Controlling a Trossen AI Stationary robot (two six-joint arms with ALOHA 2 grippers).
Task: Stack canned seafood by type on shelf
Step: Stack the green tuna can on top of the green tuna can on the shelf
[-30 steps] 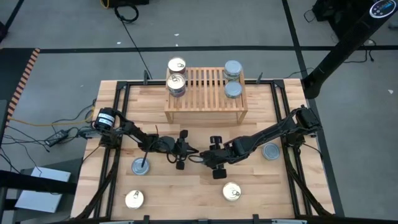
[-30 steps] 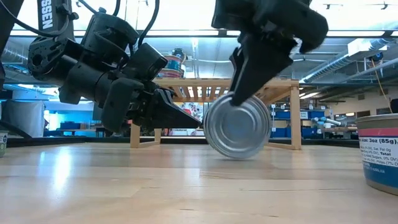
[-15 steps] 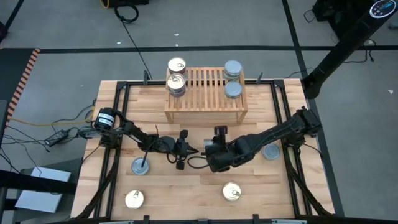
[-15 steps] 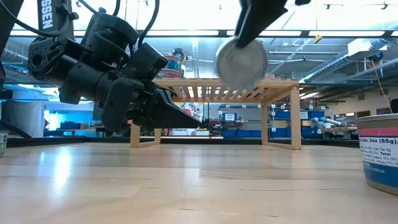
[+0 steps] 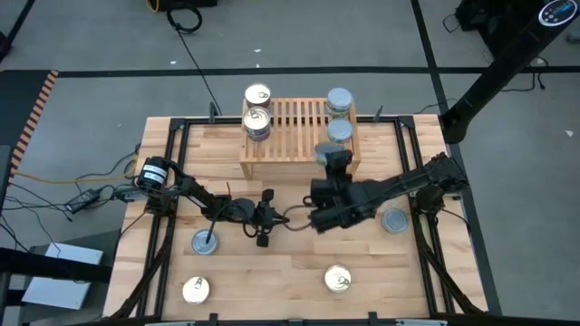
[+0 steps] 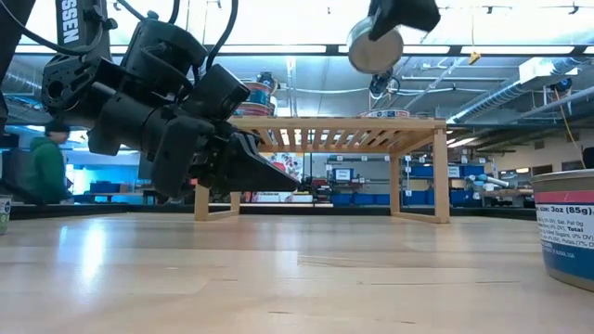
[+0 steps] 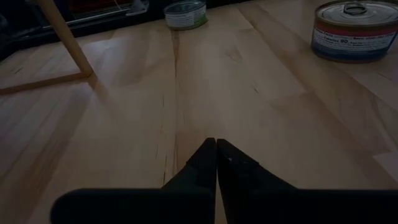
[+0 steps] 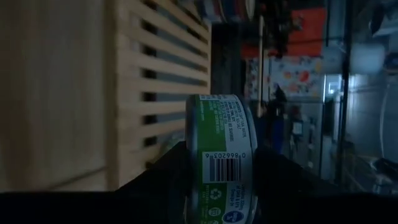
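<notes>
right pincer (image 5: 329, 156) grips a silver-topped tin (image 6: 375, 47) above the shelf's (image 5: 299, 136) 5 o'clock corner. left pincer (image 5: 283, 220) closed, resting low at desk (image 5: 290, 281) centre.

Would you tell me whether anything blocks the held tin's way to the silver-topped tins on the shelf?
Nothing visible does: the right gripper holds the tin above the shelf's front edge, beside the silver-topped stacks.

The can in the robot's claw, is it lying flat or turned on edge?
Nearly flat, somewhat tilted. The tin sits between the right gripper fingers, label band facing the wrist camera, its round faces roughly up and down, above the shelf.
</notes>
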